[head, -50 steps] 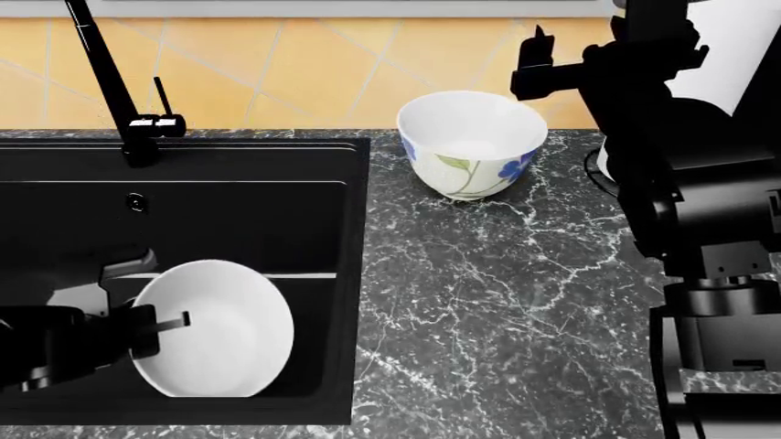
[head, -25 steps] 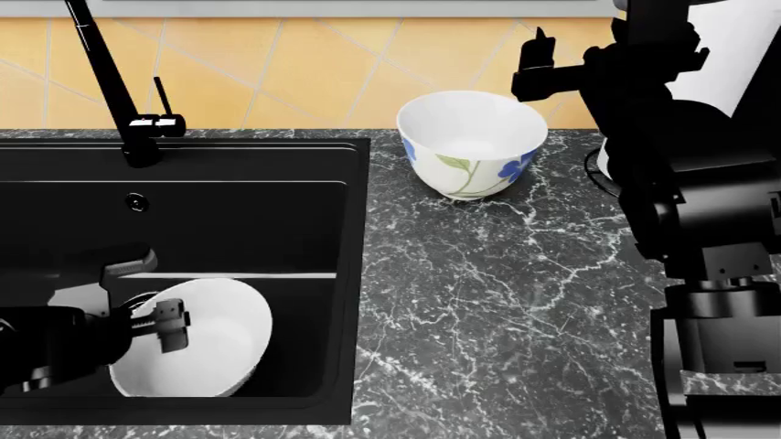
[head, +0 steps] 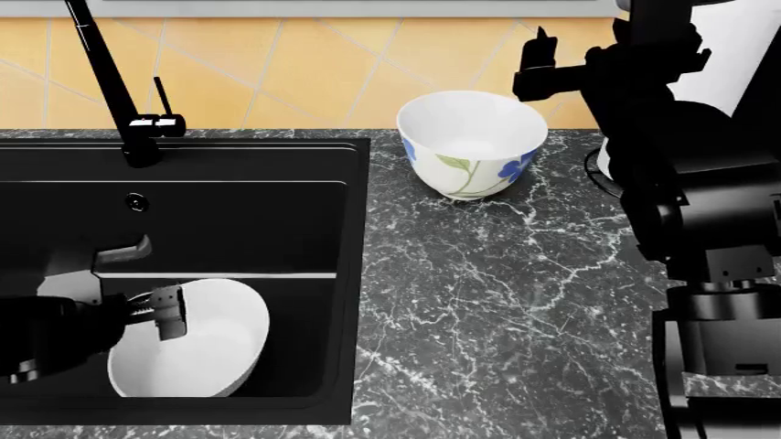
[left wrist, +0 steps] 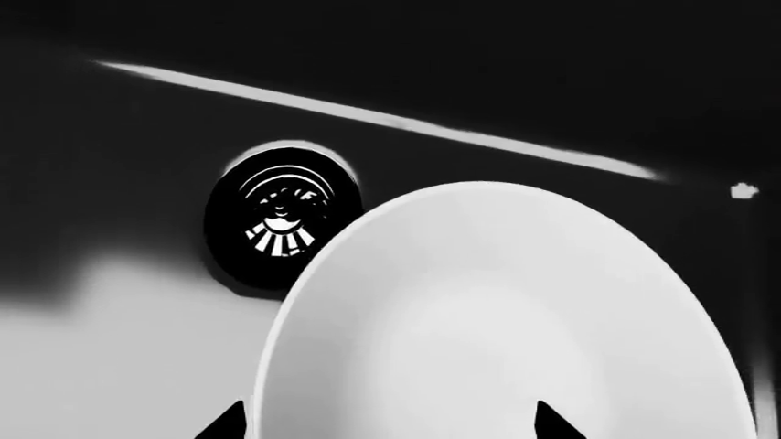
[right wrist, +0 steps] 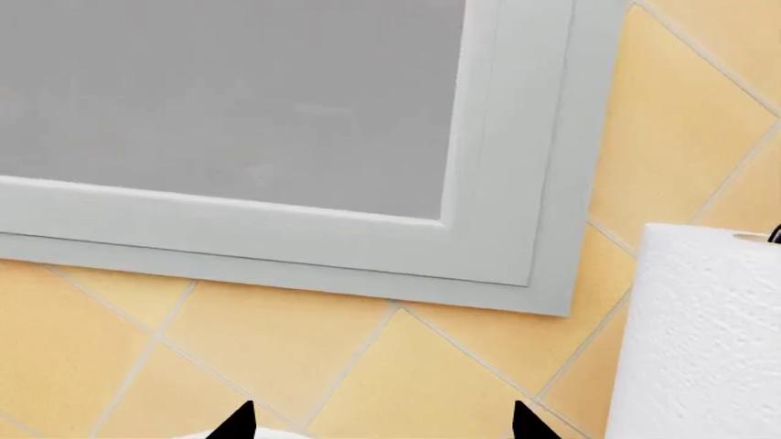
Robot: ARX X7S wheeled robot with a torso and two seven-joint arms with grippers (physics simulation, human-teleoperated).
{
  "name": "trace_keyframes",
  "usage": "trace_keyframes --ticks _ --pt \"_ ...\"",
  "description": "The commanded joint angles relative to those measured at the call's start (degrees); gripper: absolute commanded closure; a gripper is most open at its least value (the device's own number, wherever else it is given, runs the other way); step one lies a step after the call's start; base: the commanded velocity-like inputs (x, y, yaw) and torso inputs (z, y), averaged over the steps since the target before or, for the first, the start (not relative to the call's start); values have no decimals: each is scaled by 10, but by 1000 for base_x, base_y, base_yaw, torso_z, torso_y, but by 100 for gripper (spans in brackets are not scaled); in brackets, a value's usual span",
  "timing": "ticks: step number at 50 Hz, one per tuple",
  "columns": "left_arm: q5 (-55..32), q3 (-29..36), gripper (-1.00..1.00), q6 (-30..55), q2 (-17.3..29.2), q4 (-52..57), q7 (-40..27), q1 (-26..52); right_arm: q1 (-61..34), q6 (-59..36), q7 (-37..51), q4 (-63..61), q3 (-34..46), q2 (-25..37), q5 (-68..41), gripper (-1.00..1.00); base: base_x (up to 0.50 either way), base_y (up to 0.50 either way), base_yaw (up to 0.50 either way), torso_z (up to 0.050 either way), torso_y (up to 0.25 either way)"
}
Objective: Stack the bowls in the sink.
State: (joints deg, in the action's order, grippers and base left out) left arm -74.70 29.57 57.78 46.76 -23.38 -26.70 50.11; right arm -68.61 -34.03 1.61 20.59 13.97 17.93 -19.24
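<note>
Head view shows our left gripper (head: pixel 168 309) down in the sink (head: pixel 244 155), at about 7 o'clock in the picture, its fingers clamped on the far-left rim of the plain white bowl (head: pixel 201 352), which sits low in the basin's front half. The flowered bowl (head: pixel 471 155) stands upright on the marble counter (head: pixel 513 302) at about 1 o'clock, well apart from the sink. Our right gripper (head: pixel 535 57) hangs just above and beside that bowl's far rim; its fingertips read as spread in the right wrist view, with only tiled wall (right wrist: pixel 366 366), a grey frame and a white paper roll (right wrist: pixel 701 338) beyond them. We judge both bowls stiff, glazed, slick and breakable, fairly weighty for their size, so a rim pinch, one finger inside and one outside, looks the surest hold, with a gentle set-down. Left wrist view gives us the white bowl filling the frame beside the round drain (left wrist: pixel 283 215), but only the two dark fingertips show, and whether the bowl rests on the sink floor or hangs clear we cannot tell. Much of the left arm is lost against the black basin.
</note>
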Motion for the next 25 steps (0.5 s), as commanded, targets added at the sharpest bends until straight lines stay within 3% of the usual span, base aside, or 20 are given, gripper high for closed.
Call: trace_keyframes --ticks 1,25 --pt "-8 -8 -100 8 14 23 -13 12 0 0 1 0 0 0 -2 -100 0 0 0 0 0" --pt "-68 -46 -100 32 40 144 -40 54 0 -7 5 -15 -2 3 -10 -100 0 0 0 0 0"
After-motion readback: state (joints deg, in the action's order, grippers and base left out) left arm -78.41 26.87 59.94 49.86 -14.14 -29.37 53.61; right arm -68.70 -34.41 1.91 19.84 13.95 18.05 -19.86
